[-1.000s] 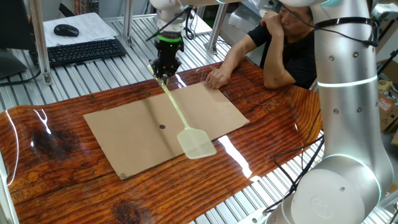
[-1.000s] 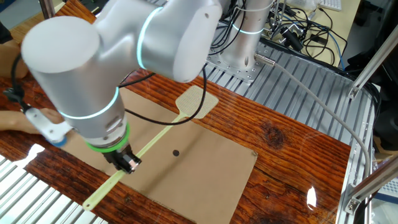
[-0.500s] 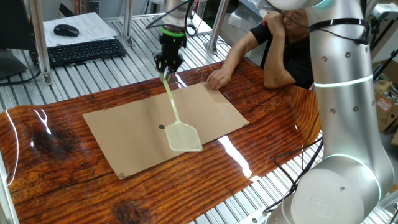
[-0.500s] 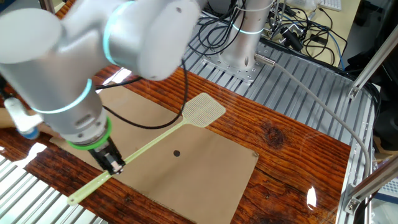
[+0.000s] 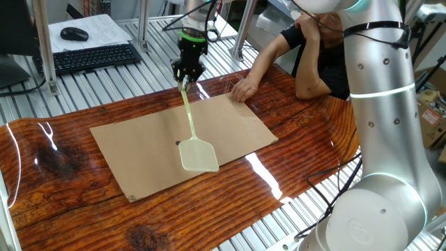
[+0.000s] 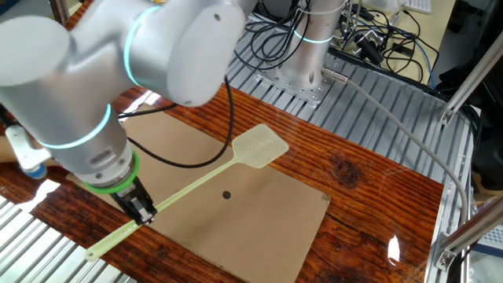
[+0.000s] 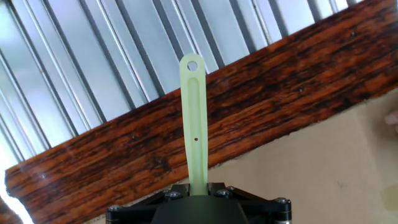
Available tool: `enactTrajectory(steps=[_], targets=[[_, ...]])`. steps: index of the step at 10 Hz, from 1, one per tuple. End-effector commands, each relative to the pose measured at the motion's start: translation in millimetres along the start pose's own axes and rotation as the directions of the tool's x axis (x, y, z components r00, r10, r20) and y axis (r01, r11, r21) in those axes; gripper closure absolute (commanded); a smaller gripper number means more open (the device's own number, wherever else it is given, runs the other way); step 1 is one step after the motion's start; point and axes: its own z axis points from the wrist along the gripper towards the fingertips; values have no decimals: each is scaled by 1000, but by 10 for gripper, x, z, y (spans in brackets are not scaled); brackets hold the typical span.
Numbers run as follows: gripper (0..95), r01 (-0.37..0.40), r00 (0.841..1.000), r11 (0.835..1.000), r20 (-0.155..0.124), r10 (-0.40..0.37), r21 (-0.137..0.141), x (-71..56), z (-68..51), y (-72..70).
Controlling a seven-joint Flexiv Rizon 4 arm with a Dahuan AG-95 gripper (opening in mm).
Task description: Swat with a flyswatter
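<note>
**A:** Hand view first: the flyswatter [image 7: 192, 124] handle runs straight up out of the gripper [image 7: 198, 186], its end with the hanging hole over the metal slats just past the wood. The fingers look clamped on the handle, though the black housing covers the contact itself.

**B:** From where I stand the other fixed view agrees. The gripper [image 6: 141, 213] pinches the handle a little way up from its free end, and the flyswatter [image 6: 212, 179] slants up across the cardboard sheet [image 6: 259, 228], with the mesh head raised clear of it.

**A:** So where would you say it is in the job?

**B:** Picked up and aimed, I'd judge. In one fixed view the head of the flyswatter [image 5: 198, 153] sits right beside the dark spot [image 5: 178, 143] on the cardboard sheet [image 5: 139, 153]. The blow on that spot looks undelivered.

**A:** Is the spot a fly?

**B:** Too small to tell. It shows again in the other fixed view, the dark spot [image 6: 226, 195], well below the head.

**A:** Anything else hidden?

**B:** The person [image 5: 306, 56] at the far edge has their face partly hidden, and the hand view never shows the mesh head.
</note>
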Motion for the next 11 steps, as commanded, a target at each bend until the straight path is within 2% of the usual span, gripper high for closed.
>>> enactTrajectory(steps=[1, 3, 4, 5, 6, 8, 9, 11], targets=[[950, -1, 1000, 1000, 5, 1, 0, 11, 16, 7], [950, -26, 1000, 999, -7, 26, -19, 78, 44, 40], [950, -55, 998, 998, 6, 55, -9, 178, 78, 81], [950, -61, 998, 998, 5, 61, -4, 178, 78, 81], [950, -102, 995, 995, 6, 102, -11, 178, 78, 81], [950, -169, 985, 985, 39, 169, -20, 178, 78, 81], [950, -199, 979, 980, 42, 200, -18, 178, 78, 81], [950, -186, 982, 983, 45, 186, 5, 178, 78, 81]])
